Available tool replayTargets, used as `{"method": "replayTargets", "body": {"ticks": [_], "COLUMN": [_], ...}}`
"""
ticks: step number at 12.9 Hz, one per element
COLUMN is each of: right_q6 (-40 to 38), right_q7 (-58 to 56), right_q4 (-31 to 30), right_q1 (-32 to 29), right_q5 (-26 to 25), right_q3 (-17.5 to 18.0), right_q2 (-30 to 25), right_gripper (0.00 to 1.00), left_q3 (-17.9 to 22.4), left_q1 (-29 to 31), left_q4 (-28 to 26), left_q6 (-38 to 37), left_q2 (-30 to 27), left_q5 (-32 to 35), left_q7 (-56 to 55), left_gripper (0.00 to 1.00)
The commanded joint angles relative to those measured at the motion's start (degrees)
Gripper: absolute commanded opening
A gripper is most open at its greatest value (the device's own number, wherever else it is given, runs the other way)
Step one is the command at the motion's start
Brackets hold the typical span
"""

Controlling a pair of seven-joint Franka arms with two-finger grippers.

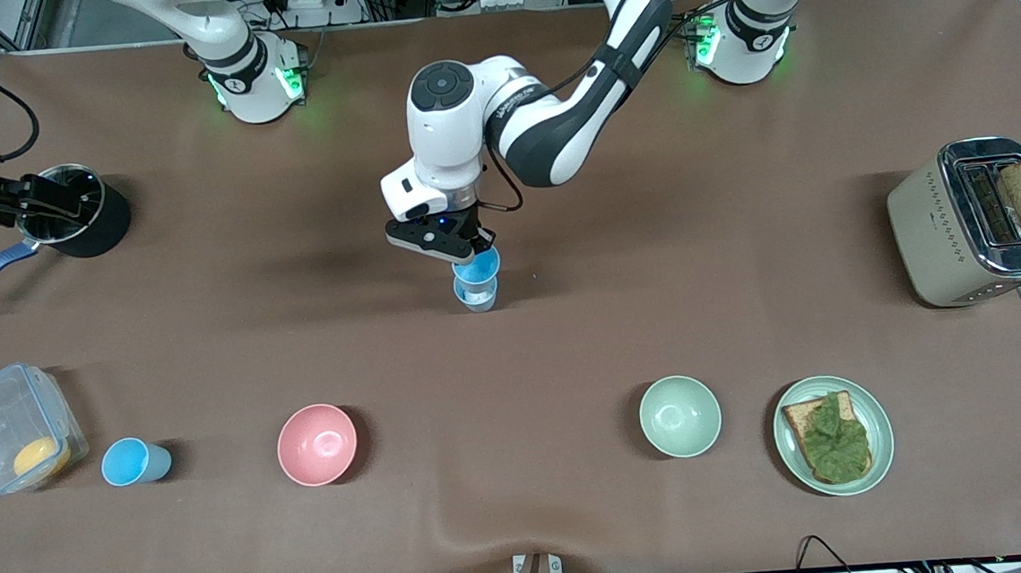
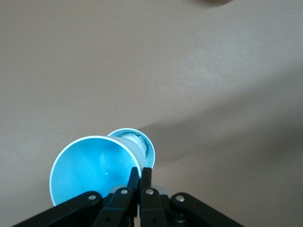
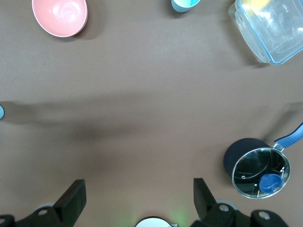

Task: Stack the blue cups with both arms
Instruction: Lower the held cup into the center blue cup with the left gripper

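My left gripper is shut on the rim of a blue cup, held upright over the middle of the table. Directly under it a second blue cup stands on the table, with a whitish patch inside. I cannot tell whether the held cup's base is inside the lower cup's mouth. Another blue cup stands near the front camera, beside the clear container. My right gripper is open and empty, high above the table near its own base.
A pink bowl, a pale green bowl and a plate with toast line the near edge. A toaster stands at the left arm's end. A clear container and a black pot are at the right arm's end.
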Motion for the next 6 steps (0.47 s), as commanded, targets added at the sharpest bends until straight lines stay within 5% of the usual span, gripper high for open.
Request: {"method": "replayTargets", "body": {"ticks": [1,6], "right_q6": [-0.3,-0.3], "right_q7": [0.1,0.0], "right_q4": [0.0,-0.1], "right_q1": [-1.5,-1.6], "right_q5": [-0.5,-0.5], "right_q3": [1.2,1.2], "right_q2": [-0.1,-0.1], "right_gripper": [1.00,1.00], "left_q3": [1.7,2.1], "left_q1": [-1.6,-1.6], "left_q4": [2.3,2.2], "left_q6": [1.5,1.6], "left_q2": [2.2,2.3], "left_q5": [1.0,1.1], "left_q7": [-1.8,-1.8], "left_gripper": [0.00,0.00]}}
